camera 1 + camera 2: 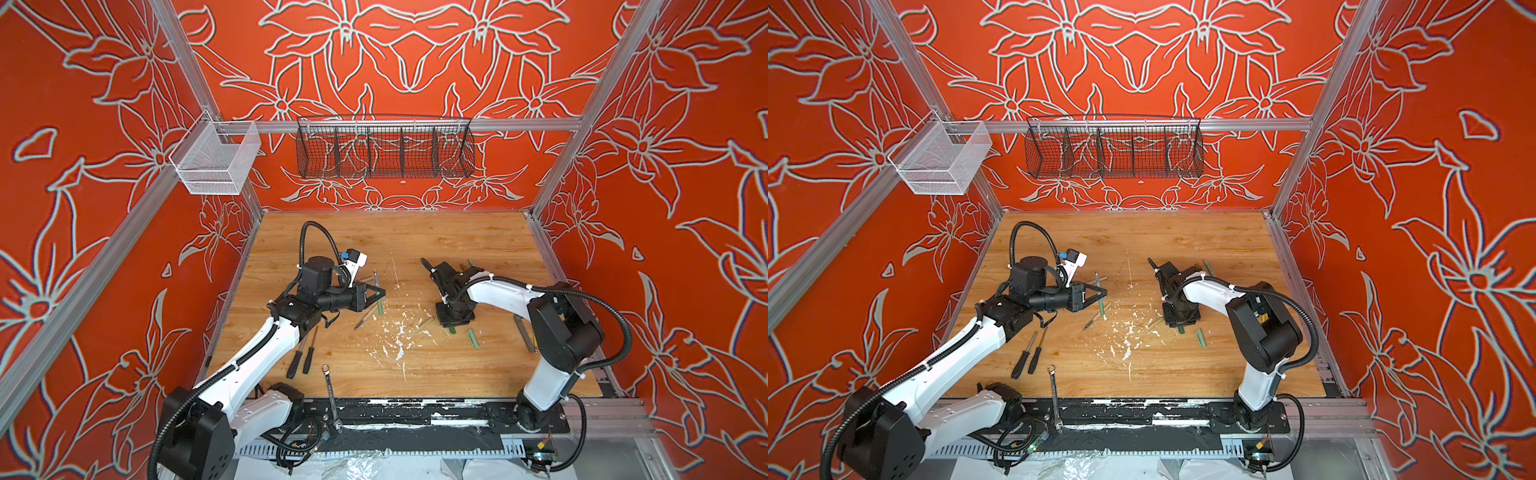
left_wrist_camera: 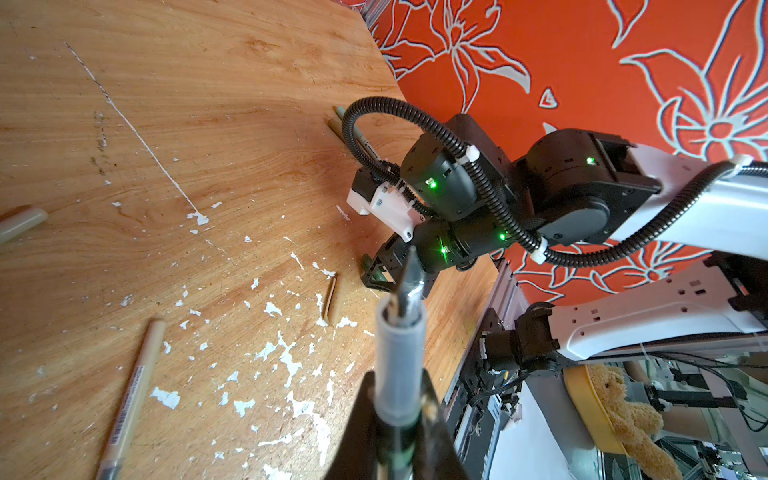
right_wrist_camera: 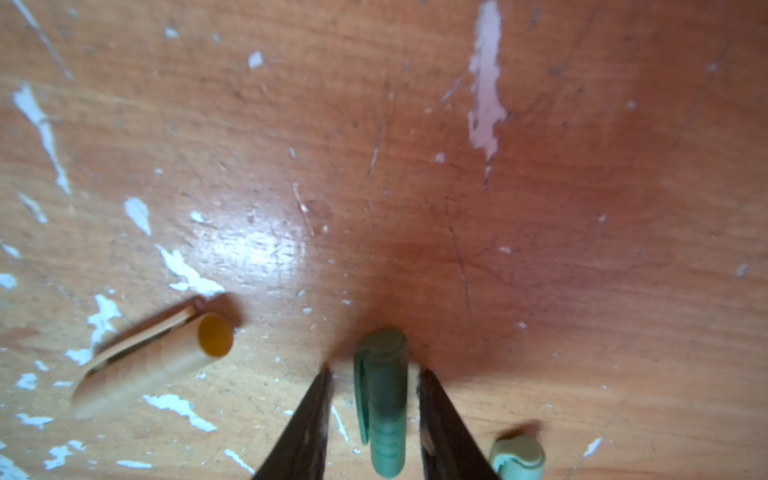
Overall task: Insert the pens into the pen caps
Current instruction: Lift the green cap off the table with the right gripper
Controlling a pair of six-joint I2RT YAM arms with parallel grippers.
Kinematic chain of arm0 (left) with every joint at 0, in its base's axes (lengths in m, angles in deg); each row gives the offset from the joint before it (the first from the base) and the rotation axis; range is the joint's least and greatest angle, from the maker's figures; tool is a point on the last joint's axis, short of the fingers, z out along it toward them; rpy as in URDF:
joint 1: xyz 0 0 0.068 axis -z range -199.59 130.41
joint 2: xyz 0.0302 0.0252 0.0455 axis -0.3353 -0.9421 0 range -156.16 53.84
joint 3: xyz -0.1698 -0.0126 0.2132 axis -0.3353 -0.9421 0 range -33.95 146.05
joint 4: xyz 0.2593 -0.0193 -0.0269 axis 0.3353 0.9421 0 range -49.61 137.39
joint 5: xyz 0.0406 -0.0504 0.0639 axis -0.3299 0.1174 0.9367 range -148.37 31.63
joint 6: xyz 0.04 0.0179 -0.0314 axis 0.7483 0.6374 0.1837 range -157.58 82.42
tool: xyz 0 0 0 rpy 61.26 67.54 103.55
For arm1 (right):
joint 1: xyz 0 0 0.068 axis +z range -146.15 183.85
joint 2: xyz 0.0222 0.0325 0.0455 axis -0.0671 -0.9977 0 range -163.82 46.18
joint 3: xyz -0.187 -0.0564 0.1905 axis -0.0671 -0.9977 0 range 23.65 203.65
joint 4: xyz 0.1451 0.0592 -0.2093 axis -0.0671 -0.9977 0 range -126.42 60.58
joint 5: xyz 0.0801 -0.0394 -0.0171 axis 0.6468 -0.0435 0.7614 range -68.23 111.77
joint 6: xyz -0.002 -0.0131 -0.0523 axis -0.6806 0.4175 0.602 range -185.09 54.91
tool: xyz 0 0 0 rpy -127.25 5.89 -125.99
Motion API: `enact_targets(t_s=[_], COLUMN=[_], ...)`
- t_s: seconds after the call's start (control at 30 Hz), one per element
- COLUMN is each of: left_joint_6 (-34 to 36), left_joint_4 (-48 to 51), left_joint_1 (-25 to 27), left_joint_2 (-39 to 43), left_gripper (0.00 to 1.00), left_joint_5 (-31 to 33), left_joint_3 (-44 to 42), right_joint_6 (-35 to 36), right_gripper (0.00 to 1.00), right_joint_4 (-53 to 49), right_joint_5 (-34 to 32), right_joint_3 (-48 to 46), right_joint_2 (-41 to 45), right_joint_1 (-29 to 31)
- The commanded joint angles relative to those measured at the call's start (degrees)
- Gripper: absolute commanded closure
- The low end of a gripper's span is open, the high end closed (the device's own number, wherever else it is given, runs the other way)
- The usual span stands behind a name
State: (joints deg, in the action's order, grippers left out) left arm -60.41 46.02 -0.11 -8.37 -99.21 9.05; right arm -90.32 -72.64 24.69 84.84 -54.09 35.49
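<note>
Jaws first: my right gripper (image 3: 375, 370) stands part open, straddling a green pen cap (image 3: 384, 415) that lies flat on the table (image 3: 415, 166). A sliver of wood shows on each side of it, so nothing is gripped yet. My left gripper (image 2: 397, 374) is clamped tight on a pen (image 2: 401, 332), its grey tip poking out ahead of the fingertips, up off the board. That cap looks light, hard and slick, round enough to roll or squirt away, so I'd pinch it across mid-barrel, clear of the clip along one flank. Its rounded end points out beyond my fingertips; the mouth, I reckon, faces my wrist and will want turning. A beige cap (image 3: 158, 365) lies just outside one finger, a pale cap (image 3: 519, 457) just outside the other.
</note>
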Motion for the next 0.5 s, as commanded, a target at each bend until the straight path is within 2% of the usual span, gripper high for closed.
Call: enact_targets(t_s=[0.0,0.17,0.47], left_joint_6=[-0.11,0.41,0.36], left_joint_4=[-0.99,0.47,1.45], left_joint_1=[-0.33,-0.33,-0.33], left_joint_2=[0.10,1.42,2.76], left_gripper=[1.00,1.00,1.00], left_joint_5=[-0.73,0.12,1.91], left_joint_3=[-0.04,0.14,0.16], right_joint_6=[1.23,3.73,5.72], right_gripper=[0.62,0.55,0.52], right_joint_4=[2.81,6.05,11.35], right_joint_5=[4.43,10.12,17.14], right_joint_3=[-2.27,-3.77,-6.78], right_joint_2=[-0.02,-0.49,-1.12], right_joint_1=[-1.20,-3.45,-7.14])
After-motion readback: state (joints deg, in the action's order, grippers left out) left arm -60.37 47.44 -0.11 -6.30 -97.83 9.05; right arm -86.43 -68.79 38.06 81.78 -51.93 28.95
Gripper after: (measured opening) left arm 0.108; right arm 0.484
